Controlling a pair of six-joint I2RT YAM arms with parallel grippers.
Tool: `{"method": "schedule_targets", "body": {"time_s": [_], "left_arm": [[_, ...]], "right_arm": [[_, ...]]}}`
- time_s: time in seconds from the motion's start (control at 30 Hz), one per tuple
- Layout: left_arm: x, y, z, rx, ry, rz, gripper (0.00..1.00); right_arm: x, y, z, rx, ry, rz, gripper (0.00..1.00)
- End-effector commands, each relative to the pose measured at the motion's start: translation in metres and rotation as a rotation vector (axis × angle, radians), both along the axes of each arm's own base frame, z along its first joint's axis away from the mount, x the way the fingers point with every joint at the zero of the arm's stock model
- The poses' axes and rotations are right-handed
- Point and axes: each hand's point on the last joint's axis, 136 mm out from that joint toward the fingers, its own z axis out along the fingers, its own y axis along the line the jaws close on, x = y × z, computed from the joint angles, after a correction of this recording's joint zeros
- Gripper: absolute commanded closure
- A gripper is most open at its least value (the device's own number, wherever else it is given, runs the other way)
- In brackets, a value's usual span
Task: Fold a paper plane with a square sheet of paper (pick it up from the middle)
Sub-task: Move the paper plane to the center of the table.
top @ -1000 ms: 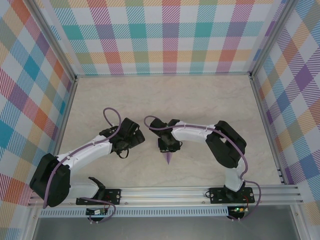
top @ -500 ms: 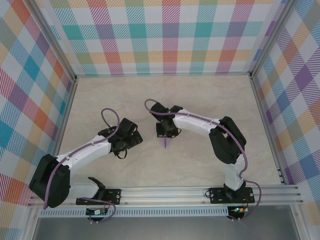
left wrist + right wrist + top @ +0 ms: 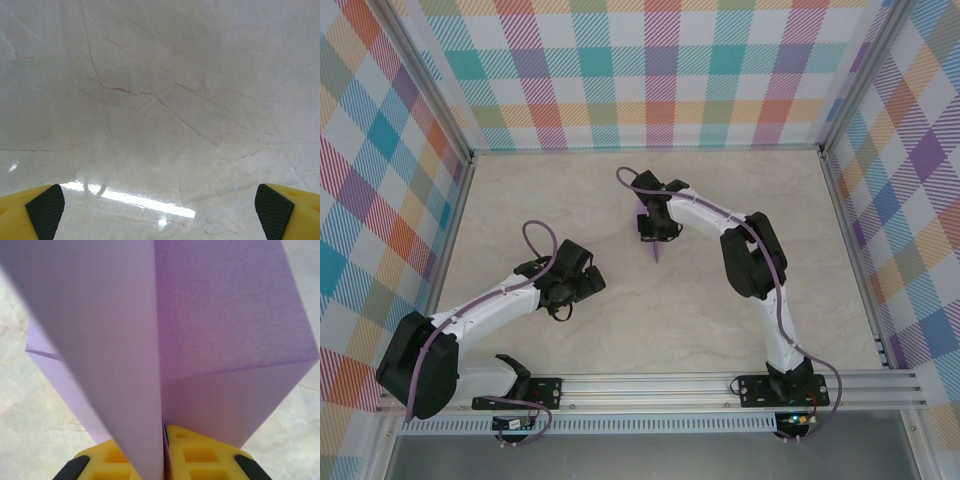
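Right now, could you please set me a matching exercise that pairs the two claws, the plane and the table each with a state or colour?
Column one:
1. left claw
2. right claw
3. plane
4. table

Column two:
A. lavender, folded
B. marbled beige
C. open, holding nothing
D. shut on the plane

Pairs: 1-C, 2-D, 3-A, 4-B.

2 robot arms, the left arm (image 3: 490,305) and the right arm (image 3: 705,213), are sharing 1 marble-look table (image 3: 570,190), where 1 lavender paper plane (image 3: 656,250) is showing and 3 plaid walls (image 3: 660,70) are standing around.
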Motion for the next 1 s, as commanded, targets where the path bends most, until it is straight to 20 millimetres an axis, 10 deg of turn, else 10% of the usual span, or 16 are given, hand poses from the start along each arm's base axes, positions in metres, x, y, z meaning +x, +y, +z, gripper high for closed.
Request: {"method": "schedule_targets", "body": {"time_s": [0.0, 0.5, 0.77, 0.97], "left_arm": [[0.0, -0.001, 0.002, -0.014, -0.013, -0.034, 0.0], [0.012, 0.003, 0.013, 0.046, -0.037, -0.045, 0.0], [0.049, 0.013, 0.074, 0.152, -0.215, -0.034, 0.0], [0.072, 0.026, 0.127, 0.265, -0.364, -0.047, 0.0]], "right_arm": [[-0.005, -0.004, -0.008, -0.025, 0.054, 0.022, 0.86], [-0.015, -0.014, -0.039, -0.062, 0.14, -0.105, 0.81], [0.002, 0.008, 0.101, 0.164, -0.074, -0.111, 0.55], [-0.004, -0.027, 0.179, 0.181, -0.279, -0.17, 0.31]]}}
